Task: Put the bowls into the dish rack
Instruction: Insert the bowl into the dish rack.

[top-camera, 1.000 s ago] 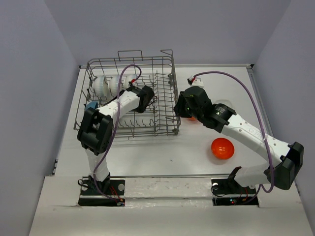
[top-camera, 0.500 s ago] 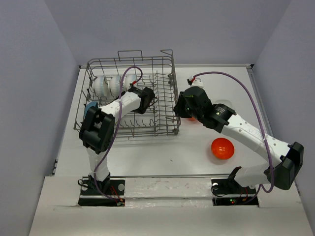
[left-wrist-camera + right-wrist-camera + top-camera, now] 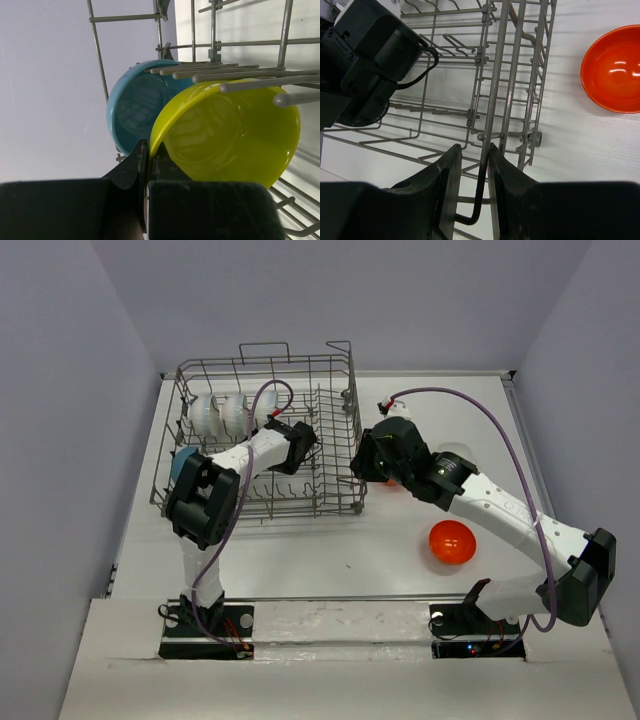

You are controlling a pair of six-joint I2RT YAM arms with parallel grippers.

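Top external view gives you the rack [image 3: 265,440] at the table's [image 3: 330,550] far left, white bowls [image 3: 220,412] standing in its back row and one orange bowl [image 3: 452,541] well apart on the right. Left wrist view has your left gripper [image 3: 148,150] pinched on a yellow bowl's [image 3: 235,135] rim among the tines, a blue bowl [image 3: 131,105] just behind. Right wrist view shows your right gripper [image 3: 474,147] straddling a rack wire [image 3: 492,100], but you cannot tell whether it clamps.

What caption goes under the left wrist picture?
Left pincer pinches the rim of the yellow-green bowl, blue bowl behind, both in the dish rack.
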